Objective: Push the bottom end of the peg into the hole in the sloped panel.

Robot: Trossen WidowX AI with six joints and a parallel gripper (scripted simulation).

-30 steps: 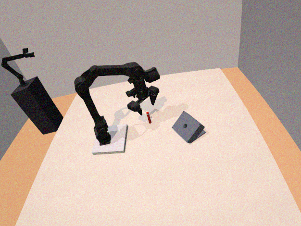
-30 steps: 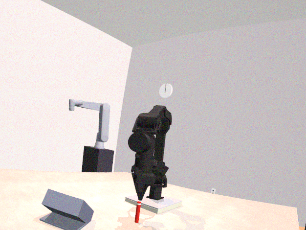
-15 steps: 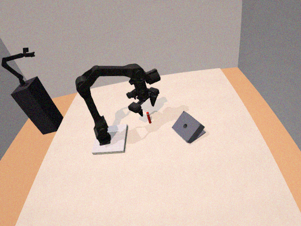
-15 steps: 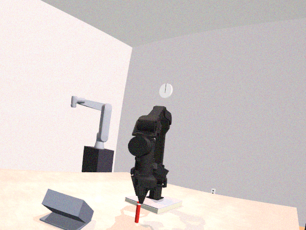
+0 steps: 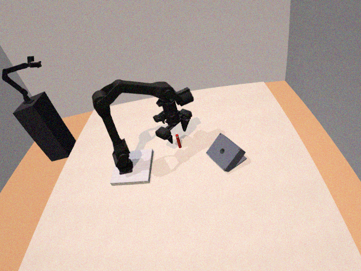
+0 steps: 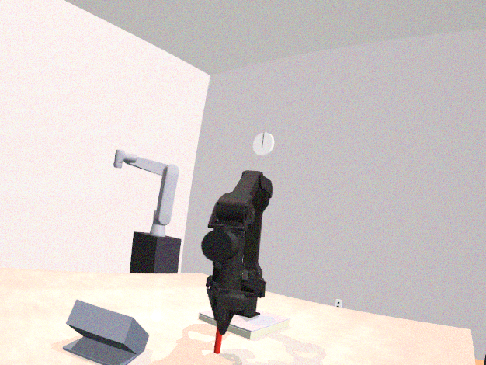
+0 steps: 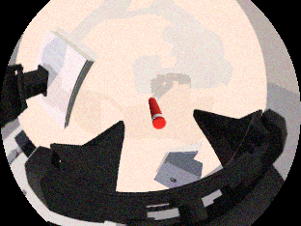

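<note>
Standing on the table (image 5: 186, 210) (image 6: 392, 325) (image 7: 203, 58): one red peg (image 5: 178, 140) (image 6: 217, 342) (image 7: 155, 112), slim, apparently light, stiff; best gripped upper-middle. One tool (image 5: 177, 136) (image 6: 223, 333) (image 7: 160, 119), black, fingers spread, holding nothing, was poised around the peg's upper end.

I can read no text, label, brand, number or sign around my tool (image 5: 177, 136) (image 6: 223, 333) (image 7: 159, 117). The wall clock (image 6: 263, 144) above and behind it shows me a dark hand, but I can make out no numerals.
</note>
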